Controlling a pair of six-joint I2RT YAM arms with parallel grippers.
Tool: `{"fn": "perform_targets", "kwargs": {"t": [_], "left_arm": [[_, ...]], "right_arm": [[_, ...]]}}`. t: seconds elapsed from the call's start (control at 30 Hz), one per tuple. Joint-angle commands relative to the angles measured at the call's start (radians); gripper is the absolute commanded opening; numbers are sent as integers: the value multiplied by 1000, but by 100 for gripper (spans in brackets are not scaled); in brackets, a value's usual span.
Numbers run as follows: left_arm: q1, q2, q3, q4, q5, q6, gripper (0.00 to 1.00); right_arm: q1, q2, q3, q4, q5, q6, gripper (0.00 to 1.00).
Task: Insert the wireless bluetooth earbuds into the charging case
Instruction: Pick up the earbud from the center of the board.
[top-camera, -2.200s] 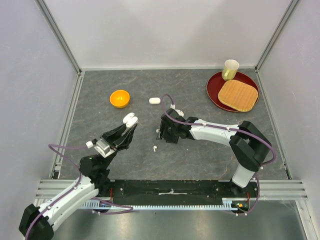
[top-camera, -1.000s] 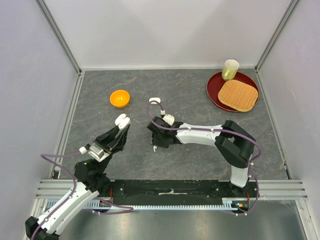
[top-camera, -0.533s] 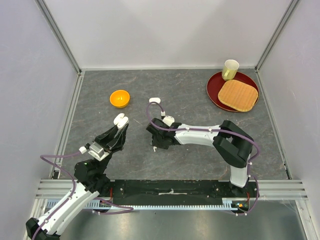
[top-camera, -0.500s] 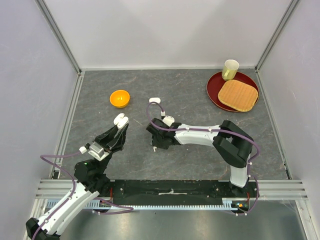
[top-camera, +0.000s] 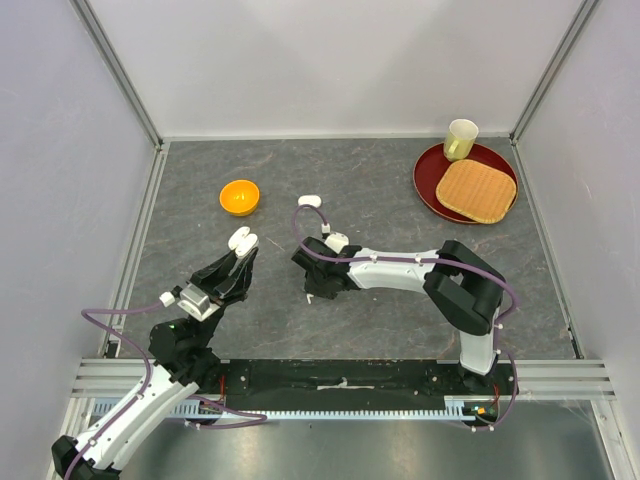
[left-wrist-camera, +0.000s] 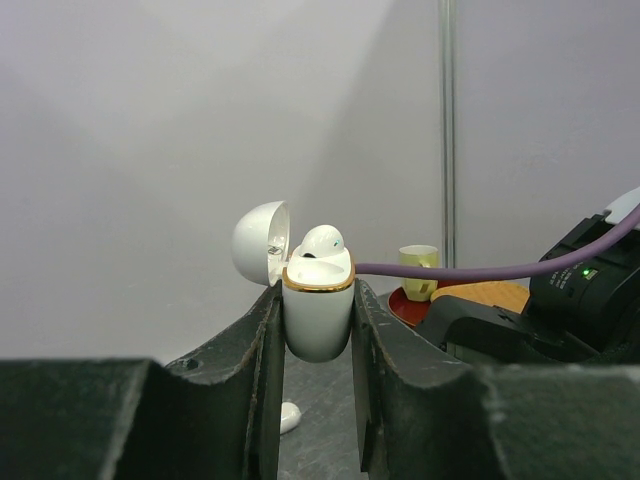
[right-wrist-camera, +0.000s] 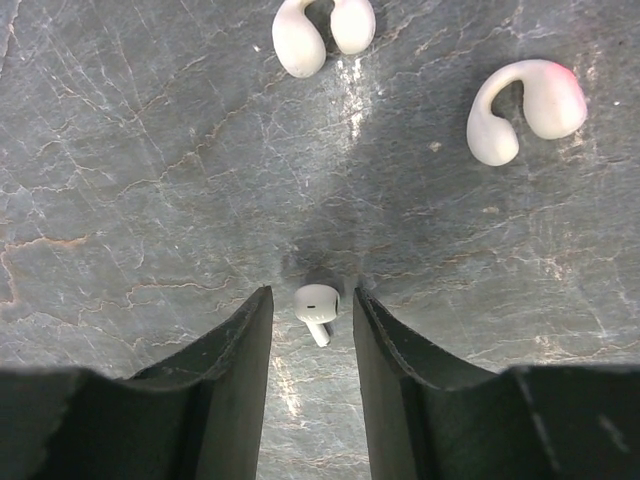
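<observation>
My left gripper (left-wrist-camera: 318, 300) is shut on an open white charging case (left-wrist-camera: 318, 315) with a gold rim, held upright above the table; it also shows in the top view (top-camera: 241, 239). One white earbud (left-wrist-camera: 323, 240) sits in the case. My right gripper (right-wrist-camera: 312, 291) is open and low over the table (top-camera: 312, 284). A small white earbud (right-wrist-camera: 316, 303) lies on the table between its fingers, which do not touch it. Two curved white earbuds (right-wrist-camera: 296, 45) (right-wrist-camera: 490, 130) lie farther ahead. In the top view the right gripper hides the two curved ones.
A second, closed white case (top-camera: 310, 200) lies beyond the right gripper. An orange bowl (top-camera: 239, 196) is at the back left. A red plate (top-camera: 430, 175) with a woven mat (top-camera: 476, 189) and a yellow cup (top-camera: 460, 139) is at the back right.
The right arm has swung left and set its open jaws over the small earbud. The left gripper has shifted left with the case. Almost nothing moved in the last half second.
</observation>
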Motion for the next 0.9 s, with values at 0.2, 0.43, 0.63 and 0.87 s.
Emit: {"fn": "perform_targets", "kwargs": {"t": [0.2,0.43,0.63,0.87], "left_arm": [[3,-3,-48,22,-32,51,2],[3,2,-47,22,-35,60,2],[3,5,-48,19,-35,60,2],[3,14,-47,20,-35,61,2]], "right_arm": [[6,34,53,-6,4,3,41],[6,40,53,-6,-3,-9,35],[8,52,58,-6,-22,-41,31],[17,48,47,-11,-8,-69,26]]}}
